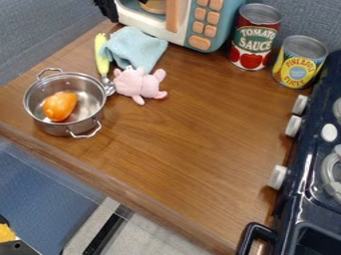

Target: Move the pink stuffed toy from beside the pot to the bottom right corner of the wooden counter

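Observation:
At the top edge, left of the toy microwave, a small black part of the gripper (106,9) shows beside the microwave's corner. What it may hold is hidden. A steel pot (86,84) with two handles stands on the left of the wooden counter, with an orange toy vegetable (60,106) inside. Right of the pot lies a pink plush toy (140,84), against a crumpled light-blue cloth (135,47). A utensil with a yellow-green handle (101,55) lies between the cloth and the pot, its metal end near the pot's rim.
The toy microwave (206,22) stands at the back. A tomato sauce can (254,37) and a pineapple can (299,62) stand at the back right. A dark toy stove (303,199) with white knobs borders the right side. The counter's front edge (120,191) slants across the lower left.

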`<state>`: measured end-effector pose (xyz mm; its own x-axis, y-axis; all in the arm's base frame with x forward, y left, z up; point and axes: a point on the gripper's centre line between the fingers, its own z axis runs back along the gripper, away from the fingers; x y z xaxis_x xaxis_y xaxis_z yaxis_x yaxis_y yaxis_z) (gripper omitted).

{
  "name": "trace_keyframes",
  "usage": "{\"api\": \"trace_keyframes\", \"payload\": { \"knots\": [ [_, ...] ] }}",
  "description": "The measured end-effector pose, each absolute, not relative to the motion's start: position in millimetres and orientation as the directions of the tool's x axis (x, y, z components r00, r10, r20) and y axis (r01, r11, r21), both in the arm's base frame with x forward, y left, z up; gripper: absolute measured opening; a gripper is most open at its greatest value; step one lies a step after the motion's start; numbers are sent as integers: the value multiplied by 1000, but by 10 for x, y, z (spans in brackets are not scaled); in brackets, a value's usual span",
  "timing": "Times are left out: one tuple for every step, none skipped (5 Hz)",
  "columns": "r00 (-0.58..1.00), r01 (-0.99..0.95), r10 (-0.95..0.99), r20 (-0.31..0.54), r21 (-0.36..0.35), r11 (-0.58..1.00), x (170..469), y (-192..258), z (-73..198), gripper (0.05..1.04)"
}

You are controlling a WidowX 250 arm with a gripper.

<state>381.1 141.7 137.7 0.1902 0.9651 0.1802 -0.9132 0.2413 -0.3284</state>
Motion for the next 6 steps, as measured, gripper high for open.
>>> {"api": "trace_keyframes", "payload": {
  "knots": [
    [190,-926,969,155,-298,230,3795,1409,1216,999],
    [133,-938,983,125,-303,166,3705,1317,1084,999],
    [106,-928,983,153,-340,153,3588,1018,1206,999],
    [106,-938,982,157,-311,151,3457,835,1131,999],
    [96,-944,982,165,-296,142,3352,784,1119,999],
    [65,-951,986,155,-289,108,3314,813,1085,999]
  ]
}}
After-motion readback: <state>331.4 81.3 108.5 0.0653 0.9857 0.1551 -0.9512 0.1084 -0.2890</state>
